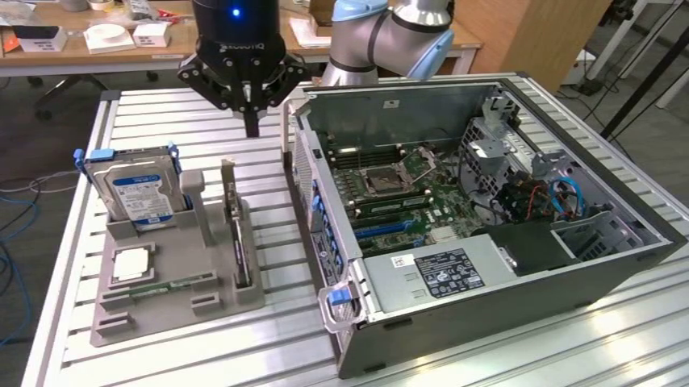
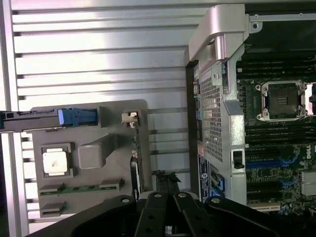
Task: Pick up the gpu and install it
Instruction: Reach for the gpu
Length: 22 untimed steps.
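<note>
My fingers (image 1: 252,122) are pressed together with nothing between them, hanging above the slatted surface (image 1: 173,109) just beyond the grey holder (image 1: 215,302). The gpu (image 1: 239,234) stands on its long edge in a slot of that holder, between the hard drive (image 1: 135,189) and the open computer case (image 1: 485,266). It looks like a thin, dark card with a pale metal bracket at one end. I judge it light and stiff but fragile. The upper edge looks best to pinch across its thickness, clear of the components.
</note>
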### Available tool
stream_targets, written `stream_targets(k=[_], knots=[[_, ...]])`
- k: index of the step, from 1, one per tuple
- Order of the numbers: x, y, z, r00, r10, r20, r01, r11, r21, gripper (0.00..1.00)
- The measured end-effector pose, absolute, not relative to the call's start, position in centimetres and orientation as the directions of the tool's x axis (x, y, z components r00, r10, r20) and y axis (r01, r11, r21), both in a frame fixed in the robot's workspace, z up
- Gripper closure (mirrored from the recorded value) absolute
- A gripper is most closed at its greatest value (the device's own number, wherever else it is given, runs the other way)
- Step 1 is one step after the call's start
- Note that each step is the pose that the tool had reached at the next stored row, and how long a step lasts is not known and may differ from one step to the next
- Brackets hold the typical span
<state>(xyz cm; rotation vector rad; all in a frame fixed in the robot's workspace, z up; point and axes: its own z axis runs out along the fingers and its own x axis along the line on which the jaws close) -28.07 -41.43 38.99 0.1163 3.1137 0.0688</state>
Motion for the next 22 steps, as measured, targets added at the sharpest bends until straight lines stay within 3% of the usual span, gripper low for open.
stream_targets(k=[22], knots=[[-29.6,-43.4,39.0,-0.997,0.075,-0.023,0.074,0.996,0.045,0.89]])
